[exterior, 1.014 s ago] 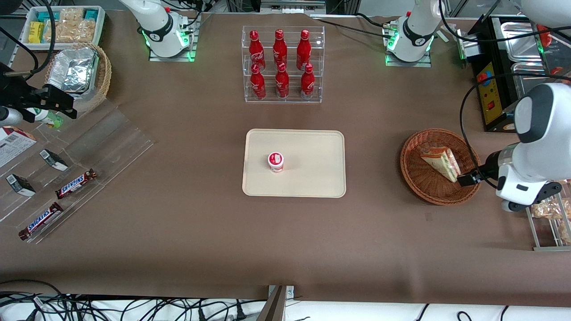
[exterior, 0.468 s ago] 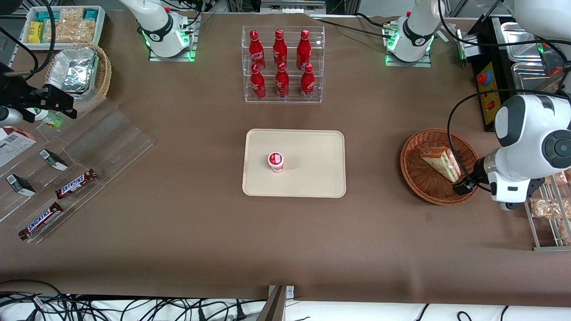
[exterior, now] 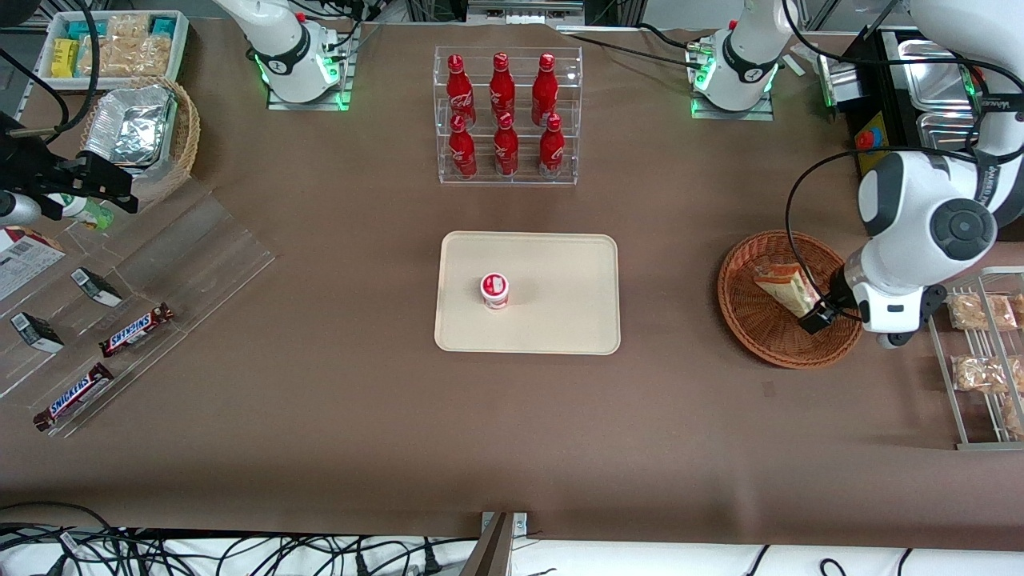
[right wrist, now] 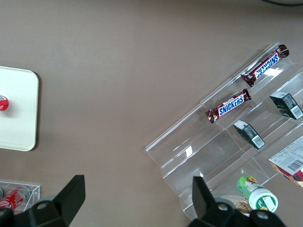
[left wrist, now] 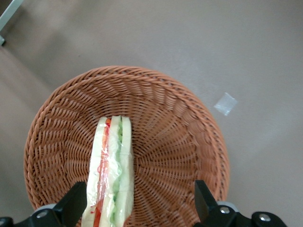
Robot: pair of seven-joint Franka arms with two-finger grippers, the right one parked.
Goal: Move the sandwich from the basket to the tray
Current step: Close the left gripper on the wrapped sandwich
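The sandwich lies in the reddish-brown wicker basket toward the working arm's end of the table. It is a wrapped wedge with pale bread and green and red filling. My left gripper hangs over the basket, open. One finger is beside the sandwich's edge, the other over bare wicker, so the sandwich sits off-centre between them, not gripped. The cream tray lies in the middle of the table, well apart from the basket.
A small red-and-white cup stands on the tray. An acrylic rack of red bottles stands farther from the camera than the tray. A metal rack with bagged tan snacks is beside the basket. Candy bars lie on clear shelves.
My left arm has lowered over the basket, and the gripper has moved a little toward the tray, over the sandwich's end. The sandwich has not moved.
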